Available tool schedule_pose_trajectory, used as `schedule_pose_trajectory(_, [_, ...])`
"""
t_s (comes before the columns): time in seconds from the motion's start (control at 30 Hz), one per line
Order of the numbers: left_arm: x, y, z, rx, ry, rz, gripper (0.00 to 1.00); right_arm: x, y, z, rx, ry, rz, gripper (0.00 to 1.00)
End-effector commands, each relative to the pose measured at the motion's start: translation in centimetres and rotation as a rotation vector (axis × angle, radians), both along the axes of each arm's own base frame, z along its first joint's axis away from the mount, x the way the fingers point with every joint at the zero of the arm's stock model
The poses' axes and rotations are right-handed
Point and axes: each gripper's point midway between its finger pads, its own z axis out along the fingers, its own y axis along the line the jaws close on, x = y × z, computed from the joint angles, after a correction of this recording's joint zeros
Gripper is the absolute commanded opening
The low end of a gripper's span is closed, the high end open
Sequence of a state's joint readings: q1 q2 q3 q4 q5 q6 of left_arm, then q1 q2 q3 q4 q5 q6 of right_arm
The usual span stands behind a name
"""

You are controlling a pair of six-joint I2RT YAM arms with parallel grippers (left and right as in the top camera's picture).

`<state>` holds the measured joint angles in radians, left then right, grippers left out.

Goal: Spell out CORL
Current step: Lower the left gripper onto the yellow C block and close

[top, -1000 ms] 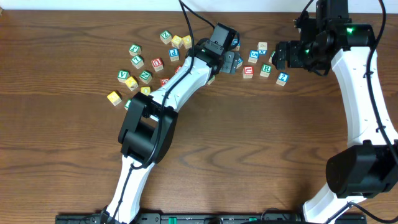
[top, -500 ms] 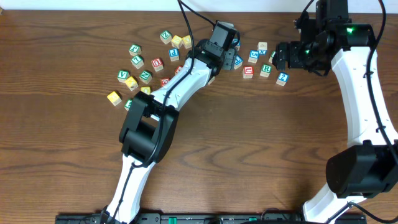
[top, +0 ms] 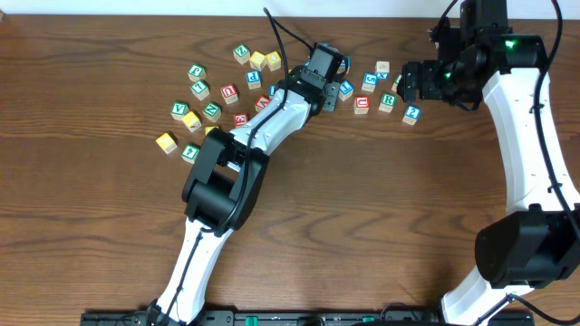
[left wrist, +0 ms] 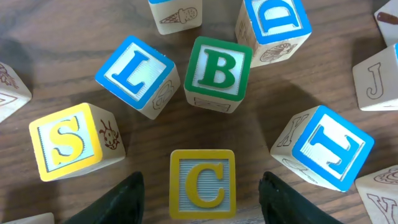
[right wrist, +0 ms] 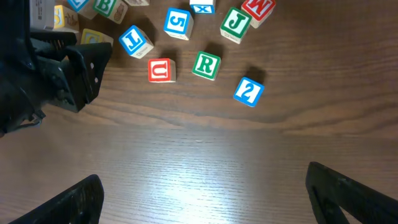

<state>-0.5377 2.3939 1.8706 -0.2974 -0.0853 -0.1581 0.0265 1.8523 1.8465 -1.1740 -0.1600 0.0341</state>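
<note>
Left claw sits open around the yellow C block at bottom centre, fingers flanking but not touching it, probably lined up to grab CORL's first letter.

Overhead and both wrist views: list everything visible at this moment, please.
C cube: one, yellow, nearest the left wrist camera.
L cube: one, blue, beyond C cube, to its left.
B cube: one, green, beside L cube.
S cube: one, yellow, left of C cube.
R cube: one, green, beside U cube, red.
2 cube: one, blue, right of R cube.
Other lettered cubes: many, mixed colours, scattered across the far side.
Table: one, brown wood.
Left gripper: open, astride C cube, not touching.
Right gripper: open, above bare wood.
</note>
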Motion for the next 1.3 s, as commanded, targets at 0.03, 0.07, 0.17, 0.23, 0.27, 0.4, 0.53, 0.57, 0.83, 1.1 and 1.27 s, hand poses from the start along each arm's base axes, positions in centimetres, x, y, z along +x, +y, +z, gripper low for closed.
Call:
schedule_pose_trajectory(0.03, [0.2,0.6,-0.3,0.014,-0.006,0.014,0.55,0.3,-0.3,0.6,-0.002,-0.016,-0.013,0.98])
schedule_pose_trajectory(0.07, [0.2,0.5,-0.2,0.012,-0.008,0.014,0.55,0.3,-0.3,0.6,-0.002,-0.016,-0.013,0.98])
schedule_pose_trajectory(0.17, [0.3,0.5,-0.2,0.010,-0.012,0.014,0.54,0.3,-0.3,0.6,-0.002,-0.016,-0.013,0.98])
schedule_pose_trajectory(0.23, [0.3,0.5,-0.2,0.010,-0.012,0.014,0.53,0.3,-0.3,0.6,-0.002,-0.016,-0.013,0.98])
schedule_pose_trajectory(0.27, [0.3,0.5,-0.2,0.010,-0.012,0.014,0.53,0.3,-0.3,0.6,-0.001,-0.016,-0.013,0.98])
schedule_pose_trajectory(0.4, [0.3,0.5,-0.2,0.010,-0.012,0.014,0.51,0.3,-0.3,0.6,-0.002,-0.016,-0.013,0.98])
schedule_pose_trajectory(0.53, [0.4,0.5,-0.1,0.008,-0.014,0.014,0.51,0.3,-0.3,0.6,-0.001,-0.016,-0.013,0.98])
schedule_pose_trajectory(0.57, [0.4,0.4,-0.1,0.007,-0.017,0.014,0.51,0.3,-0.3,0.6,-0.001,-0.016,-0.013,0.98])
schedule_pose_trajectory(0.83, [0.8,0.2,-0.6,-0.001,-0.029,0.013,0.51,0.3,-0.3,0.6,-0.002,-0.016,-0.013,0.98])
schedule_pose_trajectory(1.1, [1.0,0.0,-1.2,-0.018,-0.028,0.031,0.51,0.3,-0.3,0.6,-0.002,-0.017,-0.013,0.98])
schedule_pose_trajectory(1.27, [0.9,0.0,-1.6,-0.027,-0.017,0.046,0.51,0.4,-0.3,0.6,-0.002,-0.019,-0.013,0.98])
